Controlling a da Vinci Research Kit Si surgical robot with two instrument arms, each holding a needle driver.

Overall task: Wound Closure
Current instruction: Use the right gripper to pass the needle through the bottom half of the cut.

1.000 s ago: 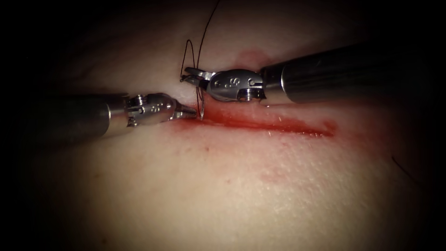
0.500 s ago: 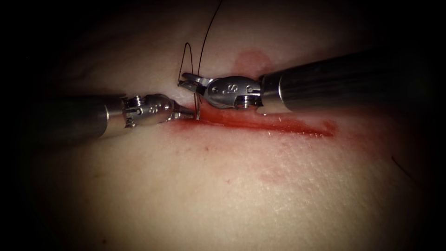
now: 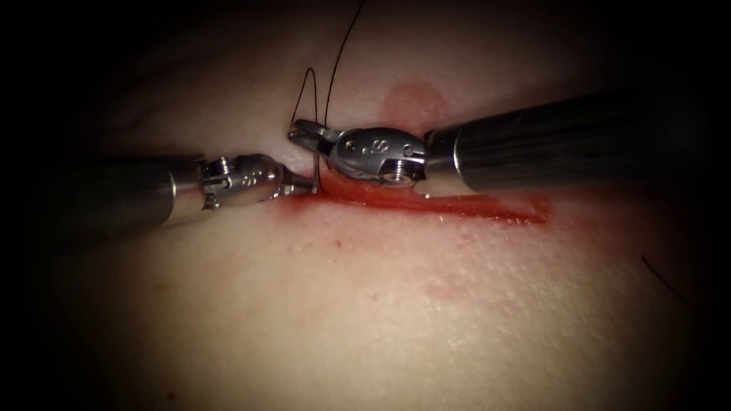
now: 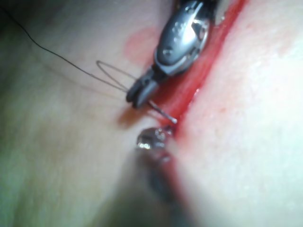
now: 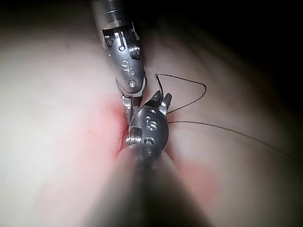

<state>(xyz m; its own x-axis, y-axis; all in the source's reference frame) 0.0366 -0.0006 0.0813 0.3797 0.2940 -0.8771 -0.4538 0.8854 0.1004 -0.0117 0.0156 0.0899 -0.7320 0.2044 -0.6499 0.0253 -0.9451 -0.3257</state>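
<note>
The tissue (image 3: 396, 304) has a red cut (image 3: 457, 204) running left to right. My right tool (image 3: 301, 134) is open around the curved needle (image 3: 323, 169) near its thread end, just above the cut's left end. The needle runs down from those jaws into the tissue at that end; in the left wrist view its shaft (image 4: 162, 112) enters the red edge. Dark thread (image 3: 339, 57) rises from the needle and forms a loop (image 3: 303, 91). My left tool (image 3: 308, 185) lies flat on the cut's left side, its jaws together, tip against the tissue beside the needle's entry.
Red fluid (image 3: 396, 199) wets the cut under the right tool's wrist. A pale red stain (image 3: 415, 99) marks the tissue behind the right tool. A dark thread end (image 3: 662, 278) lies at the far right.
The right tool has shifted left and rolled down, and the needle has gone deeper into the tissue so less of it shows. The left tool has hardly moved.
</note>
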